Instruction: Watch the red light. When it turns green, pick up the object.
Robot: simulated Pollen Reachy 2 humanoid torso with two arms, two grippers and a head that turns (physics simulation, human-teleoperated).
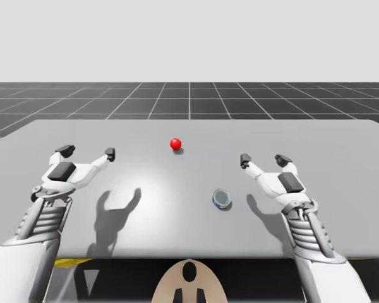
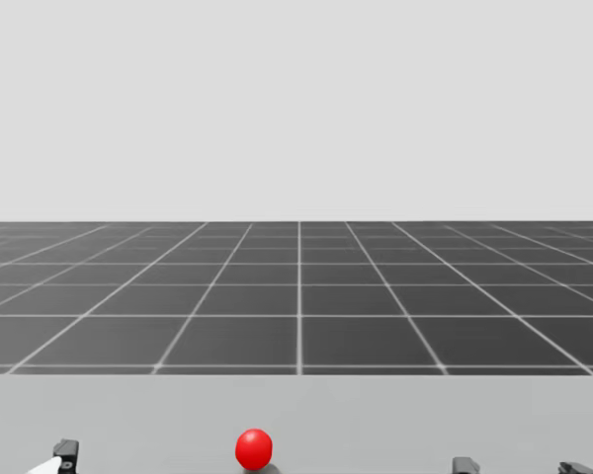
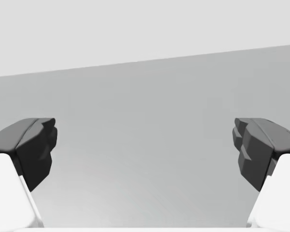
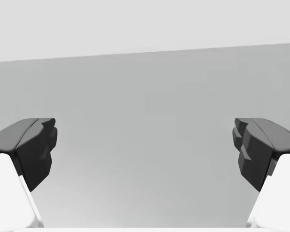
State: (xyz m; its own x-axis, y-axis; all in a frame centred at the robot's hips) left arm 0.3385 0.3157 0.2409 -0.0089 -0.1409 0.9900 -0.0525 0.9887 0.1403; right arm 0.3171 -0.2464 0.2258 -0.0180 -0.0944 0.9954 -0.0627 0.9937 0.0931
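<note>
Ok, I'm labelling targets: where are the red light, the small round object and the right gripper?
red light point(image 1: 175, 144): high view, middle of the ball.
small round object point(image 1: 222, 199): high view, its silvery top face.
right gripper point(image 1: 264, 160): high view, midway between its fingertips.

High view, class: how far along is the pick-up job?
Done: nothing; the small round object lies untouched on the table. In hand: waiting, since the light is red; left gripper and right gripper hover open, empty. Left: the green signal, then the whole pick-up.
</note>
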